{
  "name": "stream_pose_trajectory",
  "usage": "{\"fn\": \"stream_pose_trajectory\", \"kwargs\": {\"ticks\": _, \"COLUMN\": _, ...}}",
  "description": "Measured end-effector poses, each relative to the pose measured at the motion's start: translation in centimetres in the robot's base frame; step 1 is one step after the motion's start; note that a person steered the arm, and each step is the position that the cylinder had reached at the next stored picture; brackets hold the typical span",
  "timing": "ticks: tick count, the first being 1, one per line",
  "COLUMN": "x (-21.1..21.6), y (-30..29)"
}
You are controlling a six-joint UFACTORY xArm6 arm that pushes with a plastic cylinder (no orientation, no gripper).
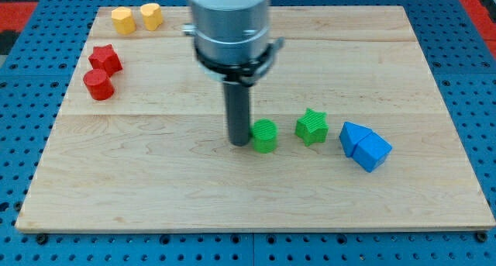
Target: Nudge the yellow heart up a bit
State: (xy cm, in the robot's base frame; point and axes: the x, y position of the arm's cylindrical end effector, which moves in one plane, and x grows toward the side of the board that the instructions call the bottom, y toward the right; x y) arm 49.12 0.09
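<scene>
Two yellow blocks lie at the view's top left corner of the board. The left one looks like a hexagon. The right one looks like the yellow heart and sits close beside it. My tip is on the board near the middle, far below and to the right of the yellow blocks. It stands right against the left side of a green cylinder.
A green star lies right of the green cylinder. A blue triangle and a blue cube touch each other further right. A red star and a red cylinder lie at the left, below the yellow blocks. The wooden board rests on a blue surface.
</scene>
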Motion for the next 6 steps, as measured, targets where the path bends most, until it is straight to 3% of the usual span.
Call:
{"fn": "stream_pose_trajectory", "kwargs": {"ticks": 2, "x": 0.0, "y": 7.6}}
{"fn": "stream_pose_trajectory", "kwargs": {"ticks": 3, "x": -0.2, "y": 3.0}}
{"fn": "stream_pose_trajectory", "kwargs": {"ticks": 4, "x": -4.4, "y": -3.6}}
{"fn": "stream_pose_trajectory", "kwargs": {"ticks": 6, "x": -15.1, "y": -5.0}}
